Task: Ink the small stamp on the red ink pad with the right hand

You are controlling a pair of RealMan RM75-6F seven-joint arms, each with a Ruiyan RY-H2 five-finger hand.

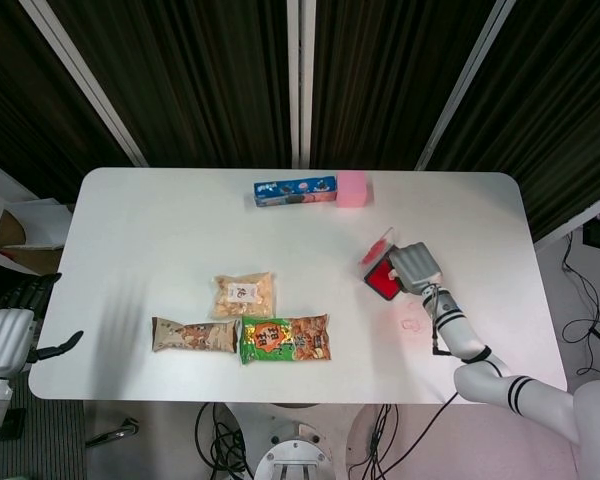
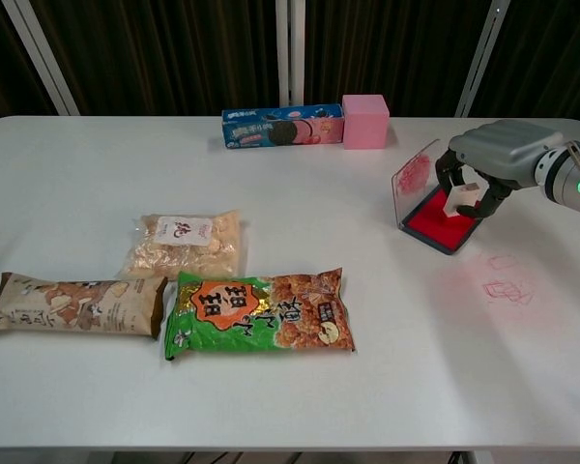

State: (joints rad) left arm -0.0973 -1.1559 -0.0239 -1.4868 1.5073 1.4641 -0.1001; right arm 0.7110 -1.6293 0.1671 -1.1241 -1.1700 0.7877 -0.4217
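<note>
The right robot hand (image 2: 476,172) pinches the stamp (image 2: 459,199) and holds it down on the red ink pad (image 2: 439,221), whose clear lid (image 2: 415,176) stands open. The left robot hand (image 1: 15,330) hangs off the bench (image 2: 387,338) edge, fingers apart, holding nothing.

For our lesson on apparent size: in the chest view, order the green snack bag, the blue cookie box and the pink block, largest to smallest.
1. green snack bag, though nearest the camera
2. blue cookie box
3. pink block
</note>
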